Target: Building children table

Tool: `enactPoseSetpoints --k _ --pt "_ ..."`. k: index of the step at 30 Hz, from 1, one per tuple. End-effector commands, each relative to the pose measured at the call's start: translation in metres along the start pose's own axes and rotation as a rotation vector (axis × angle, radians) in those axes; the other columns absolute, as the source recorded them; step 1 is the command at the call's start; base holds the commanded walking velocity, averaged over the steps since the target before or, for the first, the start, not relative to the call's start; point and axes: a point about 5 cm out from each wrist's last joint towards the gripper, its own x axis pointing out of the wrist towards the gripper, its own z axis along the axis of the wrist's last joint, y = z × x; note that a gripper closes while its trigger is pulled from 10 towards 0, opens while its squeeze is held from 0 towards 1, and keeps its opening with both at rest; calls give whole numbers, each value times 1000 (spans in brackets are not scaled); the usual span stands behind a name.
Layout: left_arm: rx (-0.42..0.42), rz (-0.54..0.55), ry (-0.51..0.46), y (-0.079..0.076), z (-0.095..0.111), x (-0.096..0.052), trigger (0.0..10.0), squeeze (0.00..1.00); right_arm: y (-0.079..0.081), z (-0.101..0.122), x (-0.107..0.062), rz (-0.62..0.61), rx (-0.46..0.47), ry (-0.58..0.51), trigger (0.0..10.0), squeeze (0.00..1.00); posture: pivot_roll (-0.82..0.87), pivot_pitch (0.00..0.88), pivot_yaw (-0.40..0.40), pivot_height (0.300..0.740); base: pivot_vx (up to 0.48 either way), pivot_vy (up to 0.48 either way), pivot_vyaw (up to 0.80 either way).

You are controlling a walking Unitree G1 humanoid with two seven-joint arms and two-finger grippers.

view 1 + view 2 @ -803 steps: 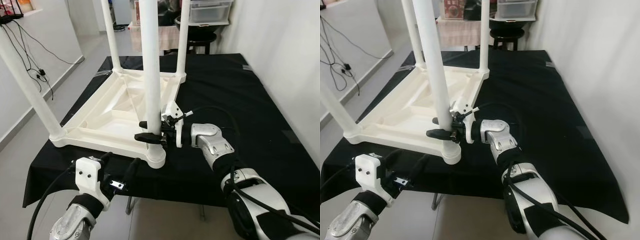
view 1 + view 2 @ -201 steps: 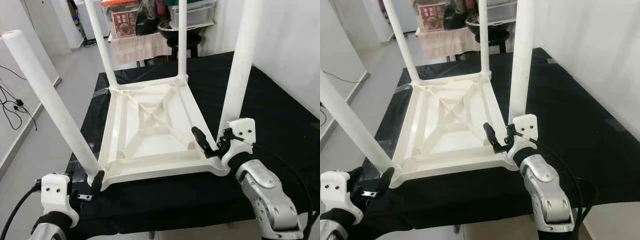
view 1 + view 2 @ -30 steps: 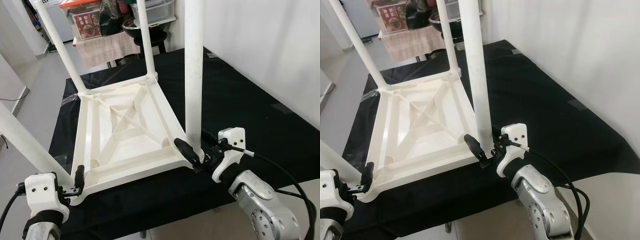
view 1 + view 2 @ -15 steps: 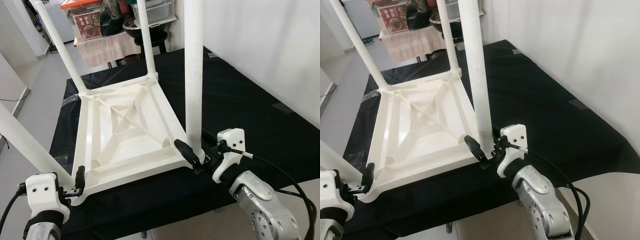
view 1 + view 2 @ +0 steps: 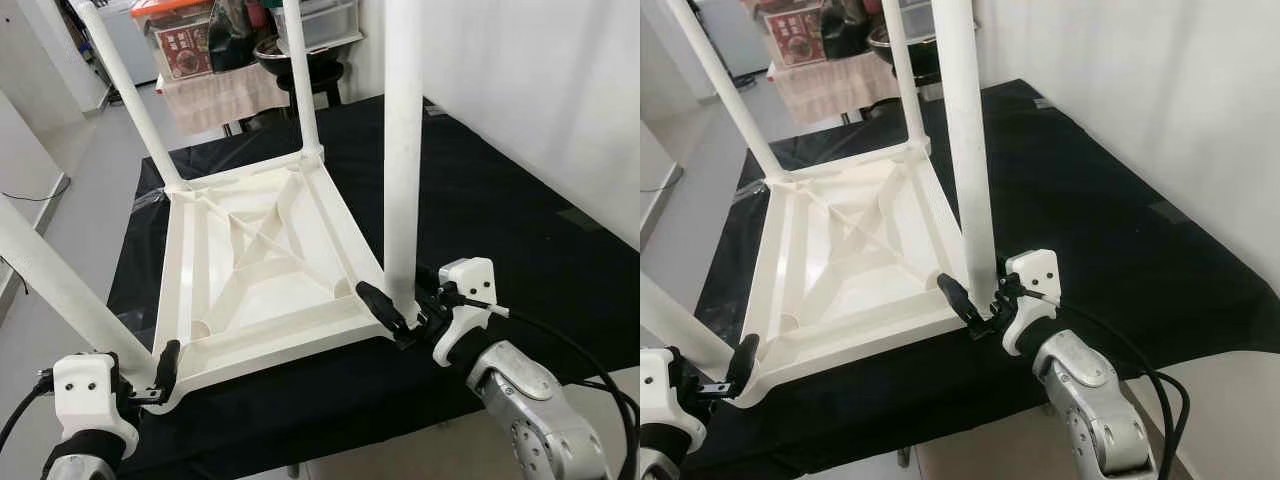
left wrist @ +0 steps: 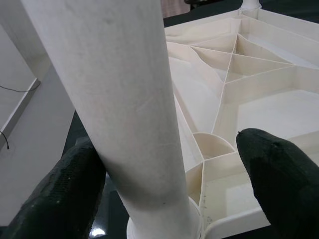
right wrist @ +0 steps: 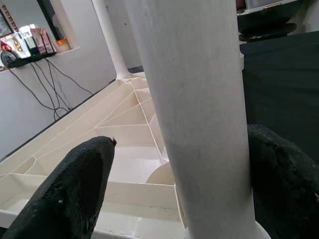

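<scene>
While the upturned white plastic children's table (image 5: 262,262) lies on our black-draped worktop (image 5: 500,210), our right gripper (image 5: 403,318) and left gripper (image 5: 160,372) each straddle a near leg, jaws spread, unclamped.

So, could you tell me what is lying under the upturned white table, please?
A black cloth lies under the upturned table, spreading past every edge. Whatever the cloth rests on is covered.

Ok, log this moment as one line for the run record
stage: legs fitted | table: upside down on black cloth | left gripper: open around near-left leg | right gripper: open around near-right leg
</scene>
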Motion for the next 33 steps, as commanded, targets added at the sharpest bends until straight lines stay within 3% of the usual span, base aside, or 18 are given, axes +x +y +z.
enactPoseSetpoints --k 1,3,5,9,12,18,28,33 --pt "-61 -212 -4 -35 -1 3 10000 0 27 -15 9 167 59 62 10000 0 -67 101 122 740 0 0 0" --pt "-33 -73 -6 -24 -2 0 10000 0 26 -16 9 174 58 64 10000 0 -62 98 114 740 0 0 0" --pt "-33 -73 -6 -24 -2 0 10000 0 26 -16 9 174 58 64 10000 0 -62 98 114 740 0 0 0" --pt "-28 36 14 -14 -6 -6 10000 0 26 -19 8 184 63 72 10000 0 -58 81 112 740 0 0 0" --pt "-55 44 55 -13 -12 -13 10000 0 27 -21 8 196 70 80 10000 0 -57 76 113 740 0 0 0" --pt "-35 4 92 -13 -19 -26 10000 0 27 -22 8 204 85 85 10000 0 -52 83 113 740 0 0 0" --pt "-13 143 86 1 -20 -29 10000 0 27 -23 8 214 94 85 10000 0 -48 86 112 740 0 0 0" --pt "-32 149 94 1 -22 -29 10000 0 27 -23 8 215 95 85 10000 0 -50 90 113 740 0 0 0"
